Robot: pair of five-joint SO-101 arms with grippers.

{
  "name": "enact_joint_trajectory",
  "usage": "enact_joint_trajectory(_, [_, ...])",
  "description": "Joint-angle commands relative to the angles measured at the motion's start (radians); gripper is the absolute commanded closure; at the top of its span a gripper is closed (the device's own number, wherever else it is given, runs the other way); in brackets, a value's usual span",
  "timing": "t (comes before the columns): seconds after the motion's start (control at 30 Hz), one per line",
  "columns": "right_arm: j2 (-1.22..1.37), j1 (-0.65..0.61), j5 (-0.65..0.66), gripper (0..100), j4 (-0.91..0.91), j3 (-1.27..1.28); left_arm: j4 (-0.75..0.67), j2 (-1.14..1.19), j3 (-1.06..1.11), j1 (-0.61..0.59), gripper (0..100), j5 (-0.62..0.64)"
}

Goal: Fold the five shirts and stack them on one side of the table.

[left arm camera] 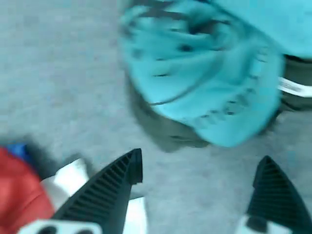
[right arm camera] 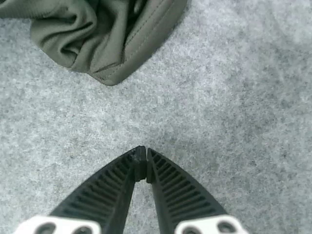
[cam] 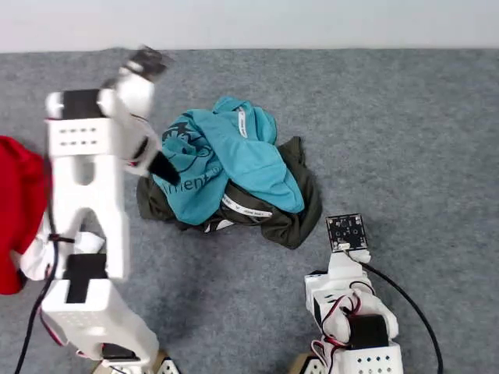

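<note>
At right the grey table (cam: 421,140) lies open — the shirt pile (cam: 234,171) blocks the centre, the red shirt (cam: 15,195) the left edge.

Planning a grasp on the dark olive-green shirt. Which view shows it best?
The high view: the dark olive-green shirt spreads crumpled beneath the teal shirt. The right wrist view catches one bunched hem; the left wrist view, a dark edge under teal cloth.
</note>
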Motion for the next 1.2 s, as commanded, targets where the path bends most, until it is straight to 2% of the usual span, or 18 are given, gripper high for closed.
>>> enact_joint_trajectory(0.0, [-0.010,0.008,0.011,99.0,0.007,0.014,-0.014,-0.046,0.058,0.095,64,-0.005])
enact_joint_trajectory(0.13, [-0.010,0.008,0.011,99.0,0.007,0.014,-0.146,-0.044,0.133,0.138,64,0.006])
enact_joint_trajectory(0.37, [-0.010,0.008,0.011,99.0,0.007,0.014,-0.367,-0.044,0.297,0.133,65,0.025])
enact_joint_trajectory(0.63, [-0.010,0.008,0.011,99.0,0.007,0.014,-0.534,-0.044,0.414,0.133,74,0.023])
enact_joint_trajectory(0.7, [-0.010,0.008,0.011,99.0,0.007,0.014,-0.545,-0.044,0.421,0.133,79,0.012])
enact_joint_trajectory(0.9, [-0.010,0.008,0.011,99.0,0.007,0.014,-0.505,-0.054,0.421,0.135,100,-0.158])
enact_joint_trajectory(1.03, [-0.010,0.008,0.011,99.0,0.007,0.014,-0.413,-0.057,0.386,0.115,100,-0.193])
enact_joint_trajectory(1.17, [-0.010,0.008,0.011,99.0,0.007,0.014,-0.313,-0.057,0.211,0.020,100,-0.152])
